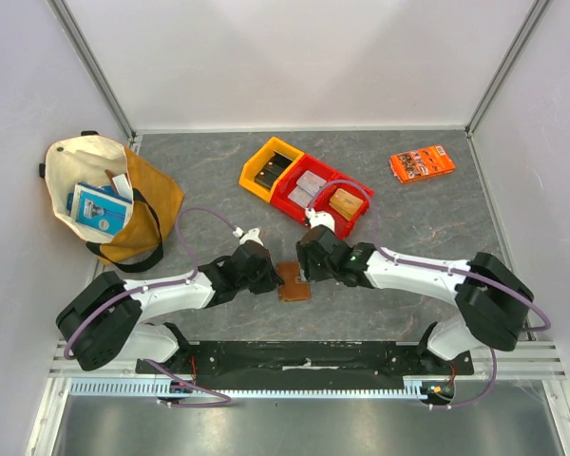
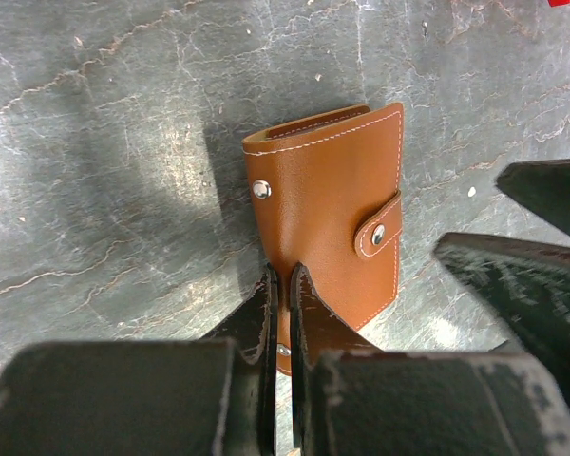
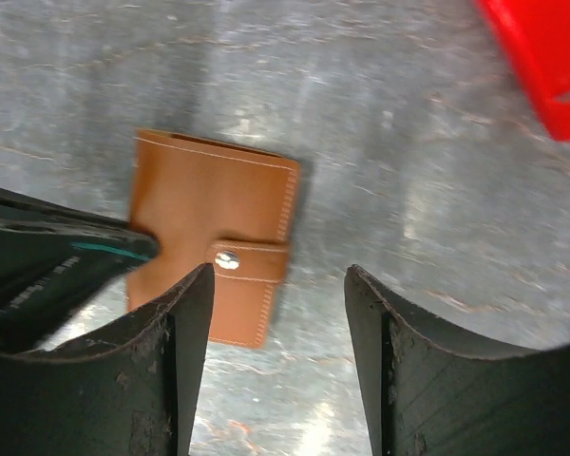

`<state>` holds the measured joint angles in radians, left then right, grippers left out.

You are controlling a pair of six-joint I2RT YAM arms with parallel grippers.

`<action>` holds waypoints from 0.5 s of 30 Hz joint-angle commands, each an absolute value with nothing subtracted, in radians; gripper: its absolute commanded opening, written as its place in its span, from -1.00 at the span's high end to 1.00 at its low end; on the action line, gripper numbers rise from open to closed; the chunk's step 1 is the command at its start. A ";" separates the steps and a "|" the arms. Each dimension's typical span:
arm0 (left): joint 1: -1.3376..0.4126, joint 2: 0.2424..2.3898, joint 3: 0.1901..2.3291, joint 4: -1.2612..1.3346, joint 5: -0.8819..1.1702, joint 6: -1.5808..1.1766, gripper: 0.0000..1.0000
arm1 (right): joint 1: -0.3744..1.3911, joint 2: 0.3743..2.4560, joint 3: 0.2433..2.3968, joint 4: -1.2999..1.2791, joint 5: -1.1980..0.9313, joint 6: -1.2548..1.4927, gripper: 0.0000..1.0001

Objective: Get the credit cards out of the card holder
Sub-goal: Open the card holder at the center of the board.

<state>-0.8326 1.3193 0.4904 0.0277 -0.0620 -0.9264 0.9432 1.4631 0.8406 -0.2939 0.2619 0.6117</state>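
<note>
Card holder | left claw closed at its edge | right claw open beside

White left arm and right arm, black joints, purple cables; black claw fingers seem scuffed.

Card holder on the bench: the left gripper, jaws together, blocks its left edge. The right gripper, jaws apart, hangs over its right edge. Bare bench lies toward the arm bases. The red bin stands beyond, apart.
</note>
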 commanded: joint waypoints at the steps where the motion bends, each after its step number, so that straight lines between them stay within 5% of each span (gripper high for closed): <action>1: -0.831 1.307 0.466 -0.035 -0.109 -0.913 0.96 | 0.976 1.564 0.925 -0.225 0.209 0.610 -0.29; 8: -0.833 1.290 0.453 -0.028 -0.118 -0.922 0.96 | 0.997 1.647 0.943 -0.219 0.221 0.623 -0.21; 15: -0.833 1.275 0.440 -0.031 -0.129 -0.923 0.97 | 0.997 1.698 0.948 -0.296 0.307 0.624 0.15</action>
